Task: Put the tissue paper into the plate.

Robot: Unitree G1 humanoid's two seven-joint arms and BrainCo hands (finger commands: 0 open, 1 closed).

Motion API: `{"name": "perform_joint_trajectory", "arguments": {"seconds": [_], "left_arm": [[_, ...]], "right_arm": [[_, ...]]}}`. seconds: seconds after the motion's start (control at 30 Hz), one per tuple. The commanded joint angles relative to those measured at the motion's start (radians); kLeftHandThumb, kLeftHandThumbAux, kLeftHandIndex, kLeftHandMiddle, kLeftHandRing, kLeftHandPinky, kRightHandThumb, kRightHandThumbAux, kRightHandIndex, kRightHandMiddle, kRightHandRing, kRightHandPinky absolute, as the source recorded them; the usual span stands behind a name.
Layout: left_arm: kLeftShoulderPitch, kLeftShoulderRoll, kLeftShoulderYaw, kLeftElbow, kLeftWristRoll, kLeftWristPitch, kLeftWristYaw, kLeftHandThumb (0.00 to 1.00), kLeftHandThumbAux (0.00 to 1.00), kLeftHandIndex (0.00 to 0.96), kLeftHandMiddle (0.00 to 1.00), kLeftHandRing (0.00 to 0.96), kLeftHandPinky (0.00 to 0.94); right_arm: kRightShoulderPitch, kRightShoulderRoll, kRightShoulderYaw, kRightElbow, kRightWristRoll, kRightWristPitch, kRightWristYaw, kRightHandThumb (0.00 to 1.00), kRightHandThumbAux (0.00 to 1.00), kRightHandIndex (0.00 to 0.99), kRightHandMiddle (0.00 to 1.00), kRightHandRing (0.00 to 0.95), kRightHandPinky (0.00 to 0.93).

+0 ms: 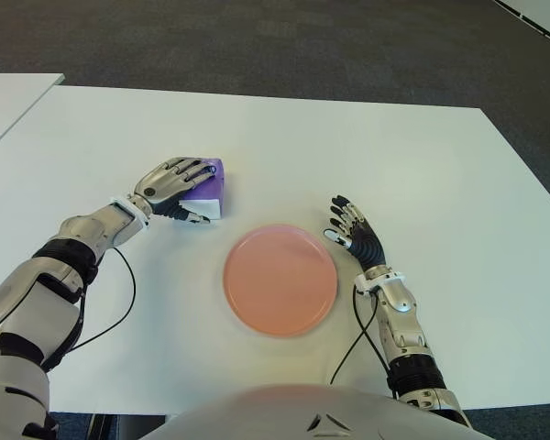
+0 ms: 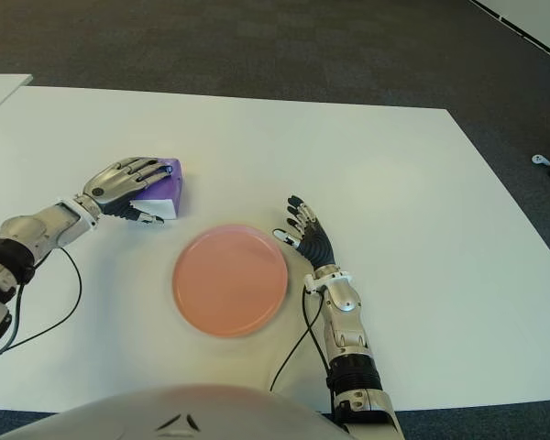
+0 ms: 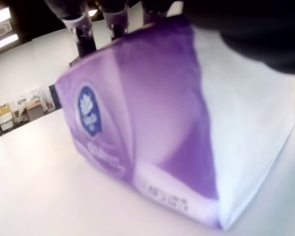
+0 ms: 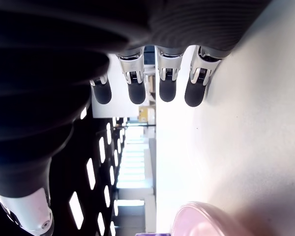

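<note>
White table fills my view, with grey carpet beyond its far edge. My left hand lies over the purple and white tissue pack, fingers extended across its top, thumb at its near side, left of and beyond the pink plate. My right hand shows just right of the plate, fingers extended, holding nothing.
</note>
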Motion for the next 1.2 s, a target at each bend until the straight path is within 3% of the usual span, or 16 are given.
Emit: {"name": "perform_joint_trajectory", "arguments": {"seconds": [0.03,0.63,1.2], "left_arm": [[-0.002,-0.021,-0.049,0.060,0.038,0.023,0.029,0.139,0.191,0.000,0.000,0.000,0.000],[-0.019,-0.082,-0.176,0.205,0.067,0.132,0.217,0.178,0.210,0.000,0.000,0.000,0.000],[-0.023,-0.107,-0.237,0.248,0.050,0.166,0.239,0.181,0.286,0.000,0.000,0.000,0.000]], "right_arm": [[0.083,0.001,0.016,0.064,-0.007,0.108,0.009,0.000,0.705,0.030,0.067,0.014,0.000],[0.105,-0.004,0.023,0.038,-0.014,0.122,0.001,0.000,0.618,0.032,0.089,0.031,0.000],[0.122,-0.015,0.027,0.010,-0.014,0.141,-0.004,0.000,0.587,0.036,0.102,0.037,0.000]]}}
